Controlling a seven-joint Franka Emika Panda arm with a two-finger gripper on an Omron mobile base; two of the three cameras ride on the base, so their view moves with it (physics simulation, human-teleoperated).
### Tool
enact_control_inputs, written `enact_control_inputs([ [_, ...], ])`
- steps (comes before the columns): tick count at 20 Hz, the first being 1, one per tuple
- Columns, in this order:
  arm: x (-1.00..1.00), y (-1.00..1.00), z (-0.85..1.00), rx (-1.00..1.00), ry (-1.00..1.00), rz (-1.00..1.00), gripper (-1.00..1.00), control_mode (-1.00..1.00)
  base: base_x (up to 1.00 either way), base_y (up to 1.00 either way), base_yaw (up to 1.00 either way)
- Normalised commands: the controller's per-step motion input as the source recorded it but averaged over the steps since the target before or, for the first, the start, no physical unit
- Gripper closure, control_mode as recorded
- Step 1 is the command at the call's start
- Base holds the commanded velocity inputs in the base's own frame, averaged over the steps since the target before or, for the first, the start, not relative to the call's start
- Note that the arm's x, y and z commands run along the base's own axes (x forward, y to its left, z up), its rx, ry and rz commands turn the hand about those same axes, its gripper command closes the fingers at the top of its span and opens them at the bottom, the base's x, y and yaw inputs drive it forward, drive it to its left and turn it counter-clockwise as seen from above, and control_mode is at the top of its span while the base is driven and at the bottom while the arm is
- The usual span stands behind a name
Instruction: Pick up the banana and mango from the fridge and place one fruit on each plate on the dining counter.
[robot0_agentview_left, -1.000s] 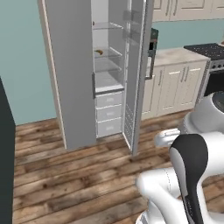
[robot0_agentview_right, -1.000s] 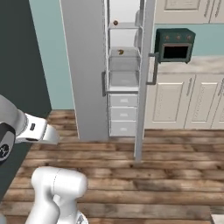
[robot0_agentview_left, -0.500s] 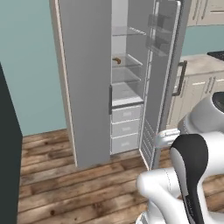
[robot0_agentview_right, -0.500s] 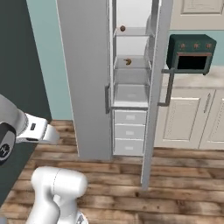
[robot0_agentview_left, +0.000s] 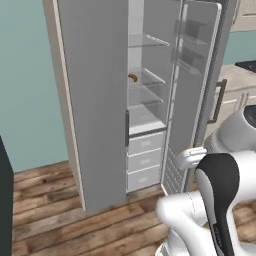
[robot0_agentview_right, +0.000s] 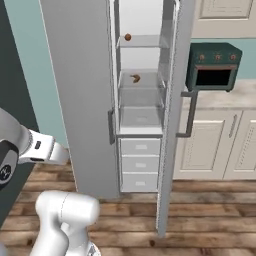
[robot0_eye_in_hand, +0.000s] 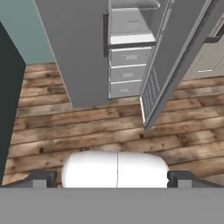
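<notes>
The fridge (robot0_agentview_right: 80, 95) is standing with its right-hand door swung open, white shelves and drawers showing through the gap. Two small fruits are sitting inside. One roundish brown-orange piece, probably the mango (robot0_agentview_right: 128, 37), is resting on the upper glass shelf near that shelf's left edge. On the next shelf down a small curved brownish piece (robot0_agentview_right: 135, 78) is lying near the shelf's middle, likely the banana, though it is too small to be sure; the left base view is also catching it (robot0_agentview_left: 132, 77) at the left edge of its shelf, just past the closed door. Its long axis is too small to read from here.

The gripper (robot0_eye_in_hand: 113, 177) is hanging low with its fingers spread wide and nothing between them, looking down across the wooden floor (robot0_eye_in_hand: 87, 127) toward the foot of the fridge and its three drawers (robot0_eye_in_hand: 131, 72). Both fruits are lying well apart from the fingers, forward and much higher, deep in the open compartment. The reach will have to go up and in through the narrow opening between the closed left door and the open right door (robot0_agentview_right: 170, 115), so the door edge looks like the thing to steer clear of.

The shelf below the curved fruit is looking bare, and the drawers are shut, so their contents cannot be told. No fruit has been lifted yet.
</notes>
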Motion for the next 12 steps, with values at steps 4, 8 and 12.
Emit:
enact_control_inputs([
  [4, 0.0, 0.0, 0.0, 0.0, 0.0, 0.0, -1.0, 1.0, 0.54, 0.0, -0.26],
  [8, 0.0, 0.0, 0.0, 0.0, 0.0, 0.0, -1.0, 1.0, 0.57, 0.0, -0.27],
  [12, 0.0, 0.0, 0.0, 0.0, 0.0, 0.0, -1.0, 1.0, 0.7, 0.0, -0.28],
])
